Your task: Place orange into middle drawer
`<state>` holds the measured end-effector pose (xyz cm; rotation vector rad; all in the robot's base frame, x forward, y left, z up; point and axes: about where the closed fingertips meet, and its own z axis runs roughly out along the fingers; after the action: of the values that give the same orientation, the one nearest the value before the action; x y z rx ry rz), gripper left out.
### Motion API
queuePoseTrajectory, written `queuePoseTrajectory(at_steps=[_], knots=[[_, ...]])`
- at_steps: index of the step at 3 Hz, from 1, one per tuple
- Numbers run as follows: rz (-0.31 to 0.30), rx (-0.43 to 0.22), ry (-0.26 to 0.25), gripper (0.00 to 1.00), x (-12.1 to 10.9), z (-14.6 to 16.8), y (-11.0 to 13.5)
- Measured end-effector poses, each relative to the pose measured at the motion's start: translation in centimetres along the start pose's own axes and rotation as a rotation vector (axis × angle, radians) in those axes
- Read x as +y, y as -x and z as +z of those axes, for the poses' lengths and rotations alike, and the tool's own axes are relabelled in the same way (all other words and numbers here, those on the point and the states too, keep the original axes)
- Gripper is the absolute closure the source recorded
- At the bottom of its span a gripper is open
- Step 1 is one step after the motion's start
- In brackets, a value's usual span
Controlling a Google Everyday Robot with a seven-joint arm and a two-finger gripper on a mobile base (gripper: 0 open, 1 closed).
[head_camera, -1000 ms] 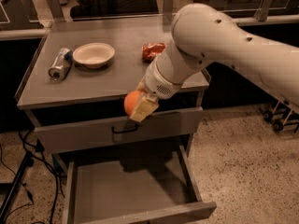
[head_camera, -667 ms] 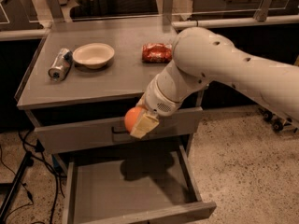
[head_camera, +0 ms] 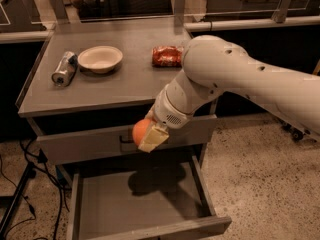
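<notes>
White two-finger gripper (head_camera: 150, 138) clamped on round bright orange fruit (head_camera: 140, 131), level with grey closed drawer front (head_camera: 90, 145). Open, shallow grey metal middle drawer (head_camera: 112, 211) lay directly below, slightly nearer.

I count one orange (head_camera: 140, 131) in my fingers (head_camera: 153, 138) above one middle drawer (head_camera: 111, 205), plus one bowl (head_camera: 100, 59), one can (head_camera: 63, 69) and one snack bag (head_camera: 167, 56) on the table (head_camera: 130, 86)

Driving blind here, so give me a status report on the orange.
Status: gripper shut on the orange, held above the open middle drawer. Orange not yet released. Nothing seen between it and the bare drawer floor.
</notes>
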<state>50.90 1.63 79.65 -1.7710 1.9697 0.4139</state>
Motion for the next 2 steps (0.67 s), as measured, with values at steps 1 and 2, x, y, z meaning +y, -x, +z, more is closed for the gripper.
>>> queuePoseTrajectory(at_steps=[1,2], knots=[[0.048,-0.001,0.059,1.00,2.8,3.3,-1.2],[0.084,0.016,0.115,1.00,5.0,7.3,-3.1]])
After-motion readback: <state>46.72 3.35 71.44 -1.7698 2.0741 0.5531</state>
